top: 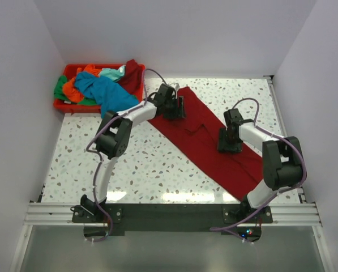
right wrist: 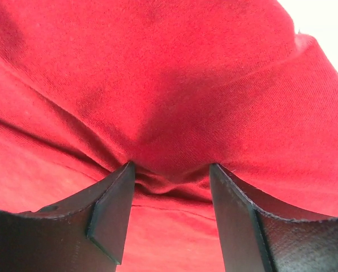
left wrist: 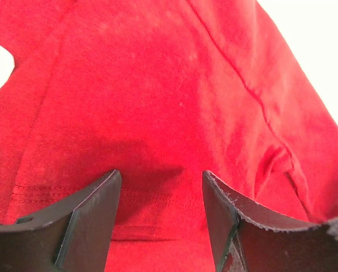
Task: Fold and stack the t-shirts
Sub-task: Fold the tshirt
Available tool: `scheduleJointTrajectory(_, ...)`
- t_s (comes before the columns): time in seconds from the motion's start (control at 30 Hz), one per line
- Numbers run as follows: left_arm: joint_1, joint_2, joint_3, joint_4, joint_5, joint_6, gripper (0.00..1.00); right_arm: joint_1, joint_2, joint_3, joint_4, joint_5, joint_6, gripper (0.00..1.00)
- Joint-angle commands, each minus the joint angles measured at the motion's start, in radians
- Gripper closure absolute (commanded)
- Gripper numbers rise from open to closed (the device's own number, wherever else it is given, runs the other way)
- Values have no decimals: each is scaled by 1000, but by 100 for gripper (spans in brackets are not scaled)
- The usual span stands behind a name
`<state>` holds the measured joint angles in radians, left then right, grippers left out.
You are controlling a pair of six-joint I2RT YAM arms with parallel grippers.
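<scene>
Only the top view shows the bin (top: 60, 105) of shirts (top: 103, 90), upper left. The dark red shirt (top: 202, 141) slants to the table (top: 157, 170) edge, lower right. The left gripper (top: 177, 107) and right gripper (top: 228, 144) are spread on it. Bare room lies lower left.

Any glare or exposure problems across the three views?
Top external: glare along the near edge of the table. Left wrist: background past the dark red t-shirt blown white. Right wrist: top-right corner clipped, deep shadow in the shirt's fold.
</scene>
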<state>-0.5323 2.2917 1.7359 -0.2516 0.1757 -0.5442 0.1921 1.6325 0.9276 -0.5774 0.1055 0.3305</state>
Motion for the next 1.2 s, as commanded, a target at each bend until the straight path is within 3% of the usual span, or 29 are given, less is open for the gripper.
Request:
scheduleJointTrajectory(0.0, 51, 133, 80, -100, -54, 102, 35, 0, 70, -12, -78, -88, 53, 42)
scheduleJointTrajectory(0.2, 107, 255, 283, -146, -12, 130, 35, 1, 59, -13, -117, -133, 97, 42)
scheduleJointTrajectory(0.43, 149, 373, 458, -81, 125, 206, 34, 46, 76, 0, -127, -220, 159, 43)
scheduleJointTrajectory(0.67, 149, 364, 456, 26, 280, 225, 32, 124, 86, 60, -154, -195, 206, 43)
scheduleJointTrajectory(0.93, 129, 212, 384, 87, 361, 184, 31, 135, 4, 174, -249, -136, 154, 43)
scheduleJointTrajectory(1.17, 118, 91, 272, 63, 368, 90, 32, 147, -71, 70, -262, -124, 143, 43)
